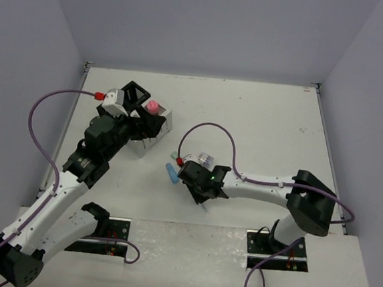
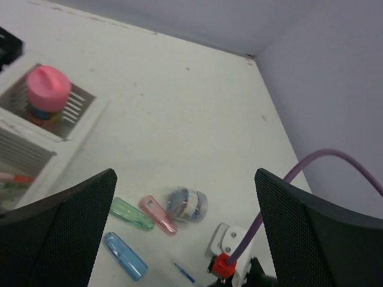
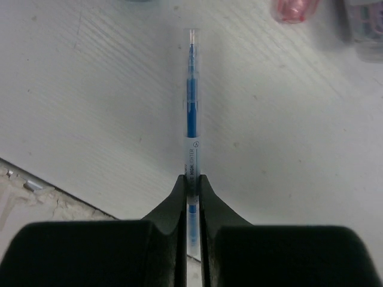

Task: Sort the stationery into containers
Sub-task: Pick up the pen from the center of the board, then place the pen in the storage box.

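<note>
White bench (image 1: 260,123) is carrying everything, and the two arms are reaching over it from the near edge. The left arm is stretching toward the far left, where the black box (image 1: 134,91) and the white box (image 1: 158,128) are standing side by side, the black one farther back. The left gripper (image 2: 184,174) is hovering beside the white box with its fingers spread wide and nothing between them. The pink-capped bottle (image 2: 49,89) is standing upright in one compartment of the white box; in the other, the ends of a few pens (image 2: 12,178) are just showing, one with an orange tip. The right arm is bending in toward the middle of the bench, its gripper (image 3: 191,179) pressing together on the thin pen (image 3: 191,113), a clear barrel with a blue core that is held just off the bench and pointing away from the fingers. Near that gripper, a small clear round piece (image 2: 187,204) is sitting just beside the pink stick (image 2: 158,214), with the green stick (image 2: 131,213) next to it and the blue stick (image 2: 124,255) lying a little apart.
</note>
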`<state>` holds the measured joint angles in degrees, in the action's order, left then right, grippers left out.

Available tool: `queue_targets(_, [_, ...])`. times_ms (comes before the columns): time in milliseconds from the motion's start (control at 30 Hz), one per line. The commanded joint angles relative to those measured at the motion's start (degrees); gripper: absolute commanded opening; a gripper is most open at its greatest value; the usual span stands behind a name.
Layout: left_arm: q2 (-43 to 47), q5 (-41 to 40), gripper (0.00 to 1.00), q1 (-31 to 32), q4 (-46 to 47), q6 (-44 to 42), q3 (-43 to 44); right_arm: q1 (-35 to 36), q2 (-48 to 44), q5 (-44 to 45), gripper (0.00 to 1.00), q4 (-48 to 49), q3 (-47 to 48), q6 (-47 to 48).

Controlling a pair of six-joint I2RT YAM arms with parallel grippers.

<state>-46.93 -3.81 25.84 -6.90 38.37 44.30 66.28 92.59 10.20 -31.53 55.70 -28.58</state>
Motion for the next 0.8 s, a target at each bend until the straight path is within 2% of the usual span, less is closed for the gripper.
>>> queue_targets(0, [0.95, 19.9, 1.0, -0.36, 4.96, 2.3, -1.72, 0.24, -11.11, 7.44, 0.0, -4.99, 2.58, -1.13])
queue_targets(67, [0.64, 26.51, 1.0, -0.36, 11.38, 4.34, -4.02, 0.16, -17.55, 8.52, 0.0, -2.06, 2.44, -0.32])
queue_targets(200, [-2.62, 39.18, 1.0, 0.06, 23.85, 12.7, -8.13, 0.16, -28.98, 2.51, 0.0, 10.35, -2.34, 5.77])
queue_targets(333, [-6.09, 44.31, 1.0, 4.62, 37.11, 16.4, -10.47, 0.08, -34.98, 0.83, 0.0, 15.75, -2.25, 9.06])
queue_targets(400, [-7.36, 44.93, 1.0, 7.35, 40.67, 17.58, -10.81, -0.01, -34.67, 1.74, 0.0, 15.11, -0.61, 9.67])
queue_targets(500, [-8.08, 44.38, 0.99, 9.18, 40.78, 17.62, -10.63, 0.07, -35.09, 2.19, 0.0, 14.92, 0.0, 9.85])
queue_targets(600, [-8.86, 43.64, 0.78, 9.92, 41.08, 17.96, -10.81, 0.08, -36.49, 0.56, 0.0, 16.21, -0.06, 10.28])
queue_targets(667, [-9.46, 43.71, 0.49, 9.93, 41.57, 18.14, -10.51, -0.01, -36.21, 0.11, 0.0, 15.97, 0.27, 10.75])
queue_targets(767, [-10.62, 43.9, 0.24, 9.94, 41.55, 17.94, -9.61, 0.0, -36.0, 0.25, 0.0, 15.73, 0.63, 11.2])
